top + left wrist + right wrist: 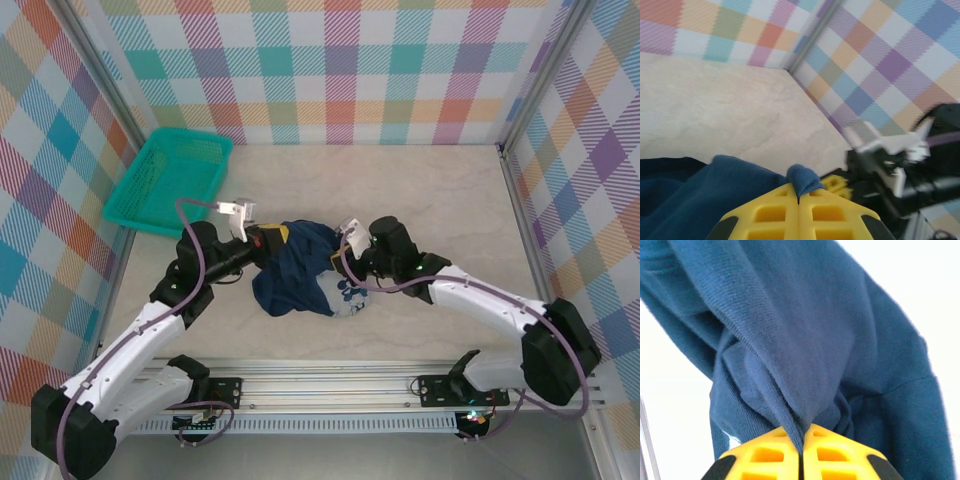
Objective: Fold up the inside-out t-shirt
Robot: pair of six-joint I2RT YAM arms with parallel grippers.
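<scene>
Pastel plaid walls box in a pale, marble-look table. The dark navy t-shirt is bunched in a heap around the middle of the table, right between the two arms, with a bit of pale print peeking out at its near right edge. Left tool has its yellow fingers pressed together on a little nub of the blue cloth at the shirt's left side. Right tool is clamped on a gathered fold from the right, and the fabric fans out in creases from the pinch. Both tools sit pretty close to each other over the heap. A teal mesh basket sits off in the far left corner, well apart from the shirt.
</scene>
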